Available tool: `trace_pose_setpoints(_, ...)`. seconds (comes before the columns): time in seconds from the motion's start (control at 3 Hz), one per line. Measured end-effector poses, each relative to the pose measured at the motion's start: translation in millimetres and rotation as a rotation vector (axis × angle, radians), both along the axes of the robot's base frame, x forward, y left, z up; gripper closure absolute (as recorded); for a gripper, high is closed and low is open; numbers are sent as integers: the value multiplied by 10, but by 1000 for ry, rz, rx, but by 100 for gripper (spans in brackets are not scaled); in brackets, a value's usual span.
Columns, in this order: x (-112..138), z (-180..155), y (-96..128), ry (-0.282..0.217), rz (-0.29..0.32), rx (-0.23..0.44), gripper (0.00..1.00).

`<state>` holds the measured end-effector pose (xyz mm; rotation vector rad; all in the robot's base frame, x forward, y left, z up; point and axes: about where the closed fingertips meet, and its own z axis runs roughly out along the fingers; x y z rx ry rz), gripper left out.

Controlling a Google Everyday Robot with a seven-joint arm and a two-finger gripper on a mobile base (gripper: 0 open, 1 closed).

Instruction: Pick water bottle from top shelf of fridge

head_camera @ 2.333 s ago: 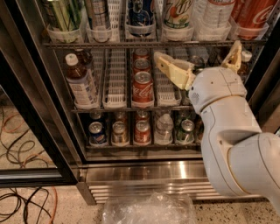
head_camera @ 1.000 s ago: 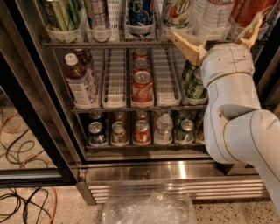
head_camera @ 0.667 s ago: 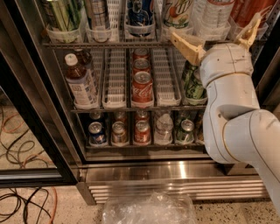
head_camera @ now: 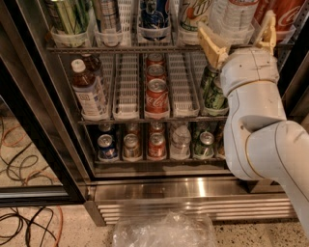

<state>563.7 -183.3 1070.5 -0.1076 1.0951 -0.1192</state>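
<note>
Water bottle (head_camera: 231,14), clear and ribbed, stands flanked by the wide-spread end effector (head_camera: 239,34).

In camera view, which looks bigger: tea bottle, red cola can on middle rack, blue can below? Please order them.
Tea bottle
red cola can
blue can, though likely farther
Gripper, jaws open, is up at the water bottle.

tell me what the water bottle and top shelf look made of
Water bottle: clear ribbed plastic, apparently, see-through. Top shelf: dark metal wire, with white slotted plastic trays, likely. The gripper stands open at the bottle, a finger on each side.
</note>
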Motion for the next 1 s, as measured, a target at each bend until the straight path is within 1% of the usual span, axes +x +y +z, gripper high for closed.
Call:
trace_pose_setpoints(0.33,0,0,0,0,0,0,46)
trace_pose_setpoints(0.67,0,0,0,0,0,0,45)
trace_pose_setpoints(1.0,0,0,0,0,0,0,36)
